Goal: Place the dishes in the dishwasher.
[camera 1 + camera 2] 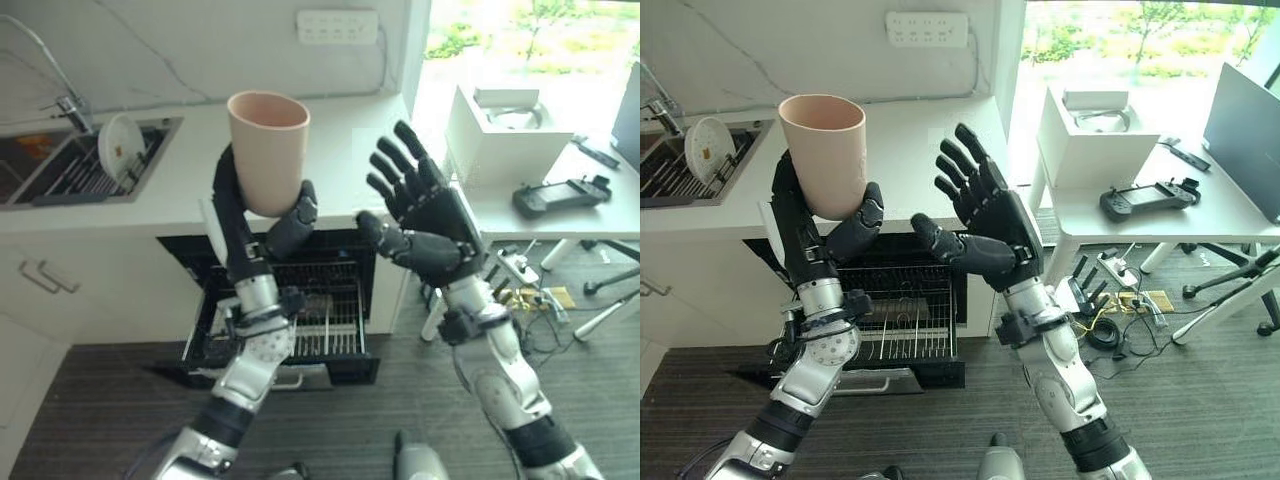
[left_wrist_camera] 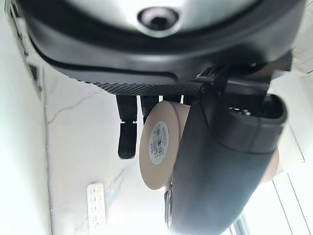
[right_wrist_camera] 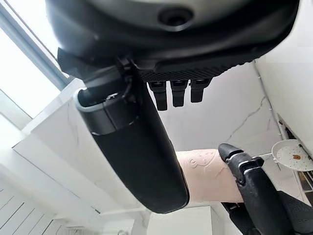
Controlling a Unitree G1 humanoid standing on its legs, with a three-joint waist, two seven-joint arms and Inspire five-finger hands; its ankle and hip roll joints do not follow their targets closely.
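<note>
My left hand (image 1: pixel 262 232) grips the pink cup (image 1: pixel 268 150) at its base, upright above the open dishwasher (image 1: pixel 300 310); right hand (image 1: pixel 425 215) spread beside. Probably light, stiff plastic, slippery walls.

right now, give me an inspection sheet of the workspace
surface: white countertop, bare beside the sink
job's things: pale pink plastic cup held upright above the open dishwasher rack; white plate standing in the sink
clutter: white box and black handheld controller on the white side table
hands: left hand curled round the cup; right hand open beside it
cables: power strip and wires on the floor
surroundings: wall outlet, window
</note>
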